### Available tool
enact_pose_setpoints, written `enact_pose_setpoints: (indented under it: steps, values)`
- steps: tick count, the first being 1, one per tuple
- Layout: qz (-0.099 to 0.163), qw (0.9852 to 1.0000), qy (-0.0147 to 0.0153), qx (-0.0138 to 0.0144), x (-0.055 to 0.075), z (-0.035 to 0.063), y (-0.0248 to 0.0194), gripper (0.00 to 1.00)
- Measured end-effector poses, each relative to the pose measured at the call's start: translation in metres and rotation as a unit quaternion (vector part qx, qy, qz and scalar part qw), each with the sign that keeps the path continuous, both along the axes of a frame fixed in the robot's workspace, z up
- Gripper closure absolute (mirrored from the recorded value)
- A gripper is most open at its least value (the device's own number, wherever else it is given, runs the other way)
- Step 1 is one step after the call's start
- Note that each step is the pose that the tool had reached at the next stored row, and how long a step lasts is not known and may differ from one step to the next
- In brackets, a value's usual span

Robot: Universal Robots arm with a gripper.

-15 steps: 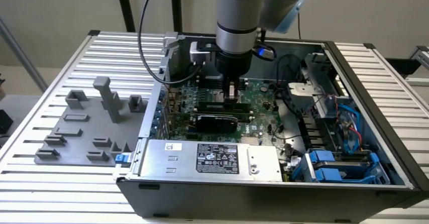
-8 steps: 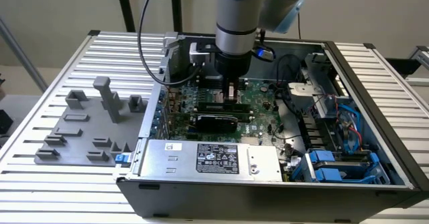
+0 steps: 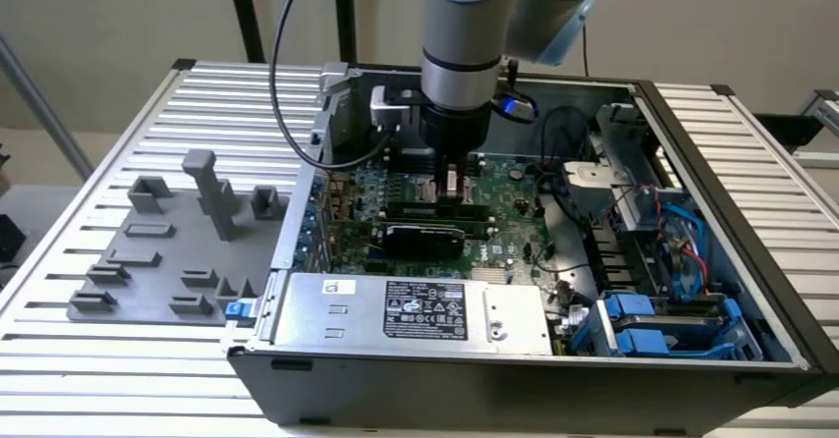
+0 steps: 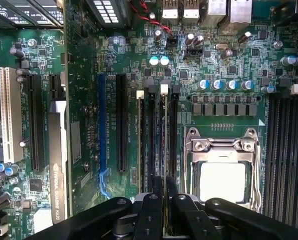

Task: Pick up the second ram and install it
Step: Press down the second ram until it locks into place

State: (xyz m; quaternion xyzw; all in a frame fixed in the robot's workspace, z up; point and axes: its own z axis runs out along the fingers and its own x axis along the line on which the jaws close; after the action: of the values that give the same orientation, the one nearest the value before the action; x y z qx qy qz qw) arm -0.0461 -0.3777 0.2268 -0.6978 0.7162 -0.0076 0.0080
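In the wrist view the second ram [image 4: 164, 135], a thin green stick seen edge-on, stands in a black memory slot beside the square processor socket [image 4: 222, 172]. A white latch sits at its far end. My gripper [image 4: 164, 192] is shut on the middle of this stick, one black finger on each side. Another ram stick [image 4: 141, 140] stands in a slot two rows over, also with a white latch. In the exterior view the gripper [image 3: 453, 191] reaches straight down into the open computer case, onto the motherboard [image 3: 505, 188].
Long black expansion slots [image 4: 121, 122] and a white slot [image 4: 6, 115] lie beside the memory slots. More black memory slots [image 4: 286, 150] run past the socket. The grey tray [image 3: 171, 251] with upright blocks lies on the exterior view's left. The power supply [image 3: 407, 305] and blue drive bays [image 3: 655, 325] fill the case front.
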Motion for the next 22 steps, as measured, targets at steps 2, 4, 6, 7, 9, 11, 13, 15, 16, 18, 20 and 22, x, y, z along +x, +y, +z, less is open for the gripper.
enact_pose_setpoints:
  steps: [2, 4, 6, 7, 9, 11, 13, 15, 16, 18, 20, 22]
  values:
    - [0.000, 1.0000, 0.0000, 0.0000, 0.0000, -0.0007, 0.0000, 1.00]
    - [0.000, 1.0000, 0.0000, 0.0000, -0.0001, -0.0014, 0.0000, 1.00]
    - [0.000, 1.0000, 0.0000, 0.0000, -0.0002, -0.0022, 0.0000, 1.00]
    - [0.000, 1.0000, 0.0000, 0.0000, -0.0003, -0.0026, 0.0000, 1.00]
    - [0.000, 1.0000, 0.0000, -0.0001, -0.0005, -0.0030, 0.0000, 1.00]
    - [0.000, 1.0000, 0.0000, -0.0001, -0.0005, -0.0031, 0.0000, 1.00]
    - [0.000, 1.0000, 0.0000, 0.0001, -0.0005, -0.0032, 0.0003, 1.00]
    - [0.000, 1.0000, 0.0000, 0.0000, -0.0006, -0.0032, 0.0010, 1.00]
    - [0.000, 1.0000, 0.0000, -0.0001, -0.0005, -0.0032, 0.0013, 1.00]
    - [0.000, 1.0000, 0.0000, -0.0001, -0.0005, -0.0036, 0.0016, 1.00]
    - [0.000, 1.0000, 0.0000, -0.0011, -0.0005, -0.0051, 0.0016, 1.00]
    - [0.000, 1.0000, 0.0000, -0.0018, -0.0005, -0.0065, 0.0016, 1.00]
